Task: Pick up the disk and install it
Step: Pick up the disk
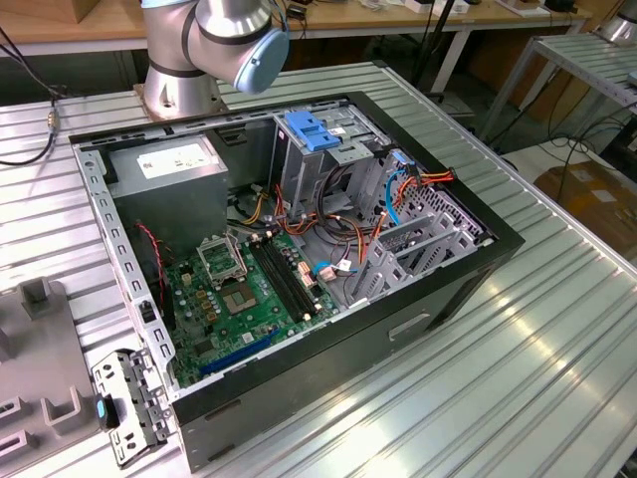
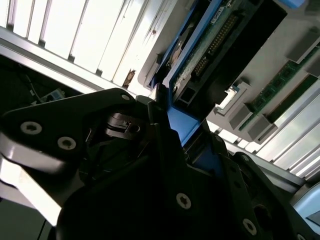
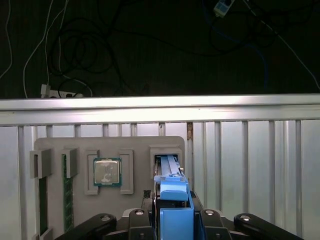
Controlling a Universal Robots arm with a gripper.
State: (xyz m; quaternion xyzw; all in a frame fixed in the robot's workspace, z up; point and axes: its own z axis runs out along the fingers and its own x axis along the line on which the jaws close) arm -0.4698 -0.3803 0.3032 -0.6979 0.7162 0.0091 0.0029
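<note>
Gripping the disk [image 3: 174, 192] by its blue rails, the claw [image 3: 174, 216] holds it edge-on at a slot of the grey tray [image 3: 135, 145], beside a processor chip [image 3: 107, 172].

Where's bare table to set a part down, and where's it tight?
Exterior view: the table is bare along the view's right of the case, down to the near edge, and on the view's left beyond the tray. Tight: tray and bracket crowd the case's lower-left corner; cables fill the case's drive-cage side.

Blue-railed disk [image 3: 172, 195] on edge at tray [image 3: 107, 145]
</note>
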